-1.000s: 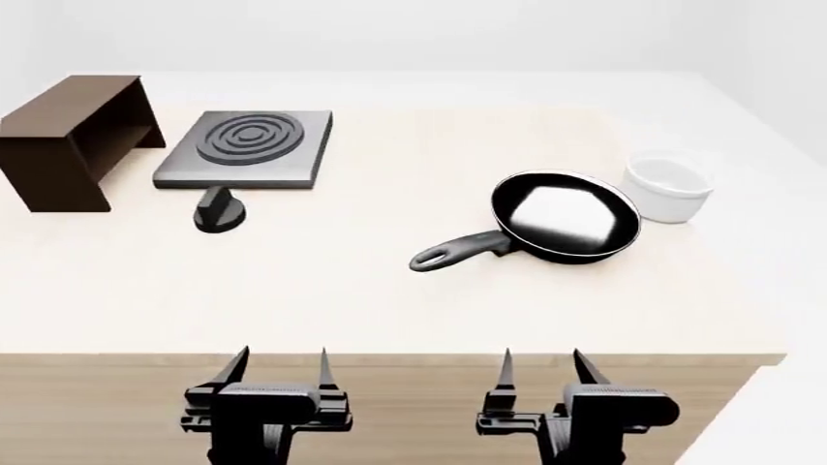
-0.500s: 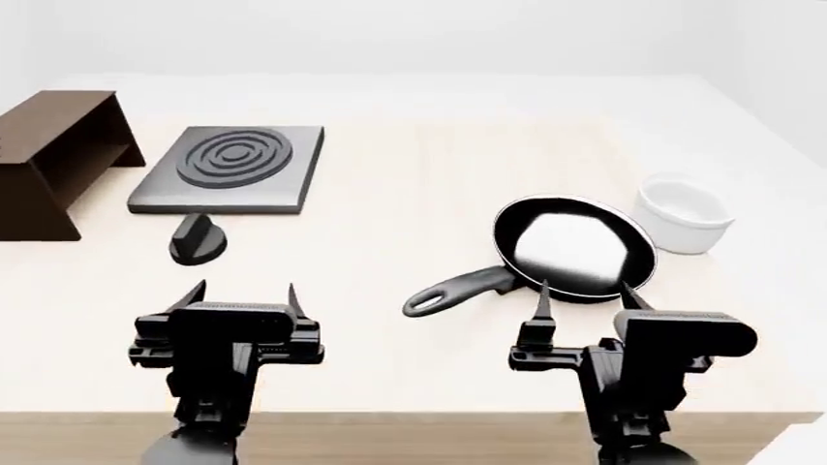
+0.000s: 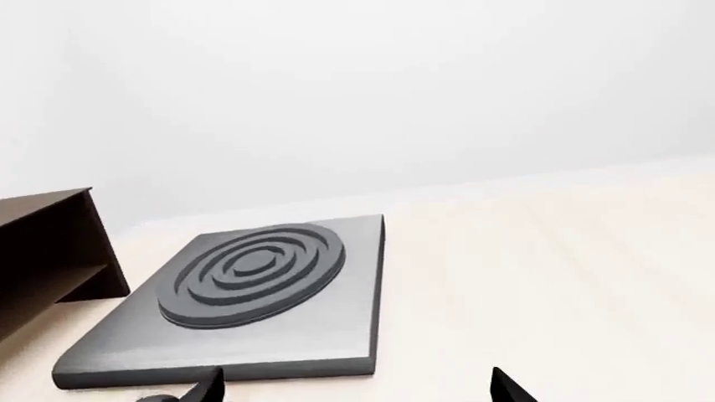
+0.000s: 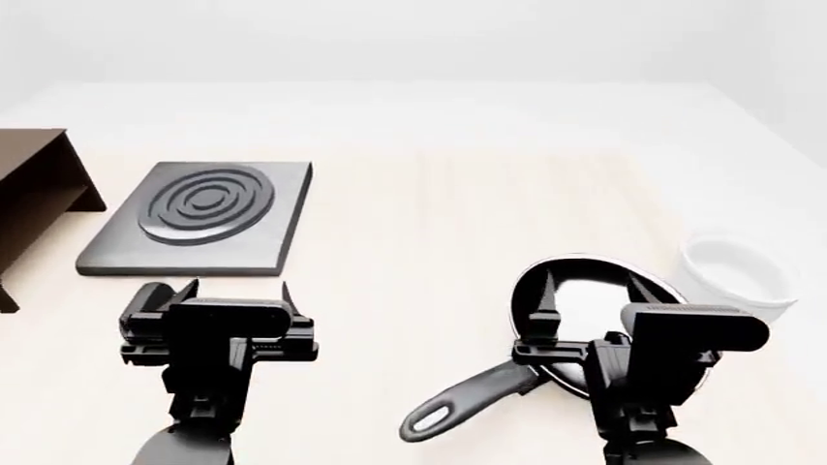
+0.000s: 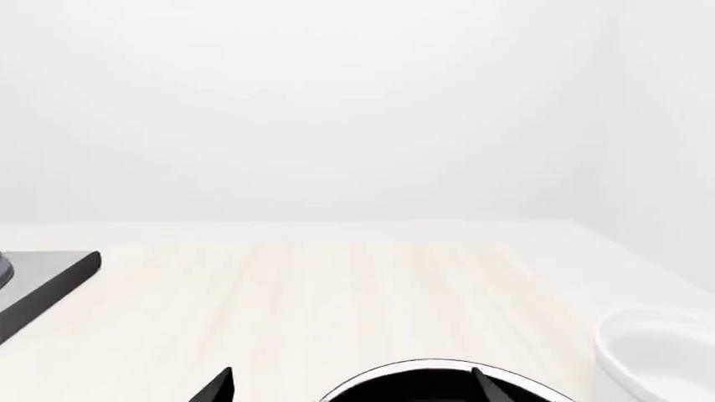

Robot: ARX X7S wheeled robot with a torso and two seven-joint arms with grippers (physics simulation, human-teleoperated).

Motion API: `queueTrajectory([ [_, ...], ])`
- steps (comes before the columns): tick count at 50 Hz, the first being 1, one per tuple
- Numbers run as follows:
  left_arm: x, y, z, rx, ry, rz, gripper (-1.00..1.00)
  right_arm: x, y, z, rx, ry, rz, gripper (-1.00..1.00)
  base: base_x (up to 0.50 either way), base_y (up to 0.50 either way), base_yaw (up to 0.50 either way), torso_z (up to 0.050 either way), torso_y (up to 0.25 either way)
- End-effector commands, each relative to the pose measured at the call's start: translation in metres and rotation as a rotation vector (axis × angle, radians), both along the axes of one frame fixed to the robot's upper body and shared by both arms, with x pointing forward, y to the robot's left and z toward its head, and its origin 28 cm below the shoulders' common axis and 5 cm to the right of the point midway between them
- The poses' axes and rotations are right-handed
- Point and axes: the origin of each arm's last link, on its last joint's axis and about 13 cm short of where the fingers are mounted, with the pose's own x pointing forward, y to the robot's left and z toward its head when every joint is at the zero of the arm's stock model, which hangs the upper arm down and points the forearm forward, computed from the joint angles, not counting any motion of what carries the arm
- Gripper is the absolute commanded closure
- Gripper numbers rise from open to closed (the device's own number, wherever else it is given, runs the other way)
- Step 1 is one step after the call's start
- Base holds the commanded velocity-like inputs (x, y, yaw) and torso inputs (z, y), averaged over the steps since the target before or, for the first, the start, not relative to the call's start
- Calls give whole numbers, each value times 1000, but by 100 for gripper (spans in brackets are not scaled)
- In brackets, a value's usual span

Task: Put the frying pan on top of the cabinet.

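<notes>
The black frying pan lies on the light wooden table at the near right, its long handle pointing toward the near left. Its rim also shows in the right wrist view. My right gripper is open and empty, above the pan's near side and hiding part of it. My left gripper is open and empty, just in front of the burner plate. The dark brown cabinet stands at the far left edge, cut off by the frame. It also shows in the left wrist view.
A dark grey burner plate with concentric rings lies between the cabinet and the table's middle. It also shows in the left wrist view. A white round bowl stands right of the pan.
Both grippers have moved forward over the table. The right one now stands above the pan and the left one by the burner plate. The view has shifted closer, and the pan has not moved.
</notes>
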Motion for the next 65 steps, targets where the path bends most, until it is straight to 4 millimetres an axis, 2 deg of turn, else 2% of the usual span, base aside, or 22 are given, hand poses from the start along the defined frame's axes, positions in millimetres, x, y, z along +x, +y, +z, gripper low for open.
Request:
queueTrajectory([
  [1,0,1,-2,4,6,6,-100,0,0,-1,2,3,6,-100,500,0,0,0,0],
  [18,-1,1,0,6,0,5,-100,-1,0,0,1,-7,8,-100,500,0,0,0,1],
  [26,-2,2,1,7,-2,5,-100,0,0,-1,-15,3,-11,-100,0,0,0,0,0],
  [33,-2,2,1,6,0,8,-100,-1,2,2,-25,-3,-1,-100,-472,0,0,0,1],
  [43,-2,3,0,21,23,5,-100,1,1,3,-17,-7,8,-100,0,0,0,0,0],
  [47,1,0,8,41,61,-56,-100,3,0,4,-31,-3,-4,-100,0,0,0,0,0],
  [50,3,0,30,40,114,-166,-100,5,-1,5,-34,1,-12,-100,0,0,0,0,0],
  [52,5,-1,43,51,217,-239,-100,5,-1,6,-40,1,-12,-100,0,0,0,0,0],
  [55,7,-1,63,129,385,-479,-100,5,-2,9,-42,-1,-12,-100,0,0,0,0,0],
  [61,20,0,81,175,510,-653,-100,5,-3,11,-38,-4,-15,-100,0,0,0,0,0],
  [62,20,0,86,157,547,-774,-100,5,-3,12,-45,-3,-16,-100,0,0,0,0,0],
  [65,23,-2,91,168,617,-855,-100,5,-2,12,-50,-3,-13,-100,0,0,0,0,0],
])
